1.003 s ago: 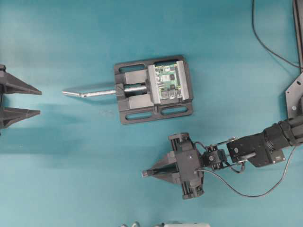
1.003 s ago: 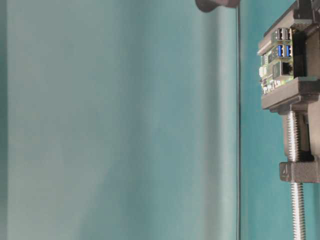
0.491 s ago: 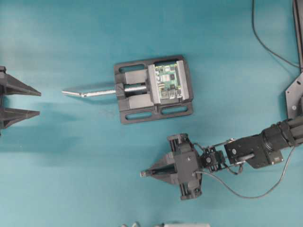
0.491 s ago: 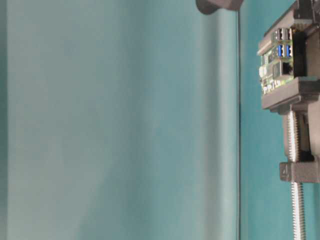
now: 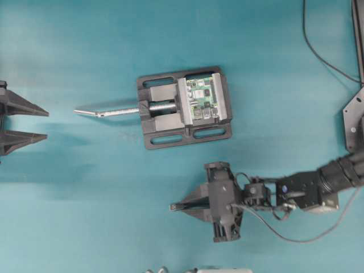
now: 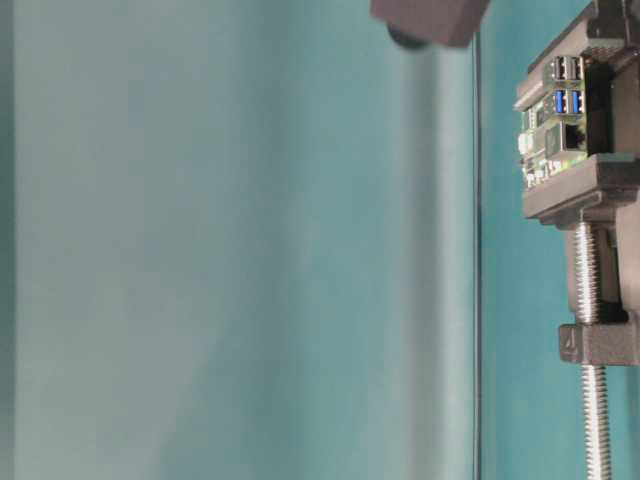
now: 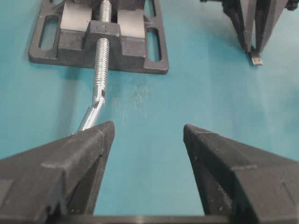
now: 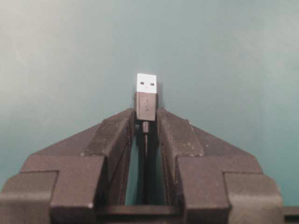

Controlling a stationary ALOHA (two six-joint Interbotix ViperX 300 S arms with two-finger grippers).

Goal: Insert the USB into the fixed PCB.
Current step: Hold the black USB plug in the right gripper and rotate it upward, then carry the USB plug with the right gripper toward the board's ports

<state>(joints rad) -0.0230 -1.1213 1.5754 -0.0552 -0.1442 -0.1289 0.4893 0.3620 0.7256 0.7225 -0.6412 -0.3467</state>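
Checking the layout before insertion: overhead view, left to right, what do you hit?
left gripper → screw rod → USB → fixed PCB → right arm

Left gripper (image 5: 42, 123) sits at the left edge of the overhead view, fingers spread wide, nothing between them, pointing right. Right arm (image 5: 318, 190) reaches in from the right edge, low in frame; right gripper (image 5: 173, 207) points left, fingers clamped on the USB (image 8: 146, 95), metal tip sticking out past the fingertips.
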